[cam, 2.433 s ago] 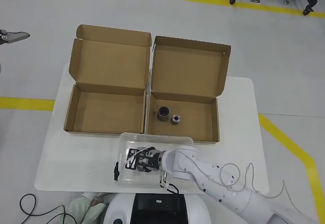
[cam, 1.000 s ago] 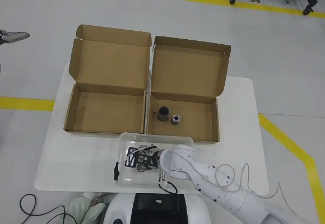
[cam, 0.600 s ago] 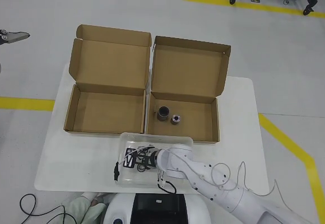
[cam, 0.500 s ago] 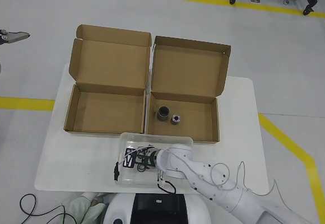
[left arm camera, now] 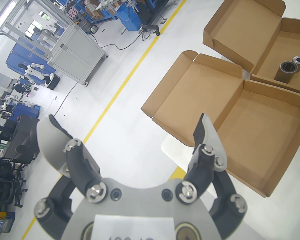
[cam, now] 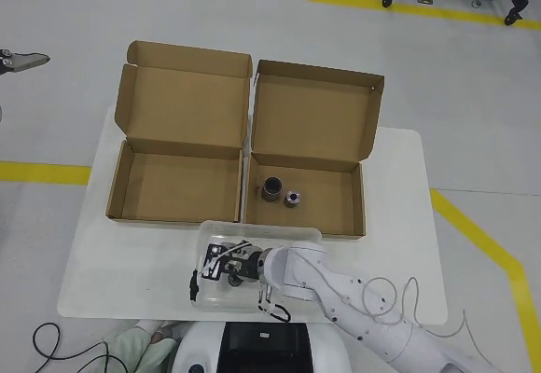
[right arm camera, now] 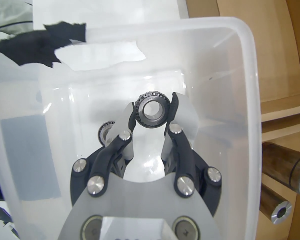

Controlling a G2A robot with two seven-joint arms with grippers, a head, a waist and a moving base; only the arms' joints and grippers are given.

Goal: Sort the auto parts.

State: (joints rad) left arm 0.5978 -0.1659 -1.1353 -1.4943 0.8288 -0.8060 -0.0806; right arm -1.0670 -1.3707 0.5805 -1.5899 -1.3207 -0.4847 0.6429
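Top view: a white worktop [cam: 396, 177] carries two open brown cardboard boxes along its far edge and a clear plastic bin [cam: 261, 225] at its near edge. The left box [cam: 173, 186] is bare. The right box [cam: 336, 200] holds a dark metal sleeve [cam: 271, 189] and, just beside it, a smaller silver bushing [cam: 293, 197]. The right gripper [cam: 226, 264] sits inside the bin. Over the last couple of seconds its arm has slid toward the bin's left end, so the search looks to have given way to a pick.

Left wrist view: the left gripper [left arm camera: 126, 128] is spread wide and holds nothing. It hangs over the floor off the worktop's left edge.

Right wrist view: the right gripper [right arm camera: 153, 112] has its two pads pressed against opposite sides of a grey steel tapered roller bearing [right arm camera: 152, 123] low in the bin. Whether the bearing is clear of the bin floor I cannot tell. A second, similar bearing [right arm camera: 103, 131] lies partly behind one finger. With the grip made, the likely next move is a straight lift over the bin wall. The bare left box seems the fitting home, since the bearing differs from the parts in the right one.
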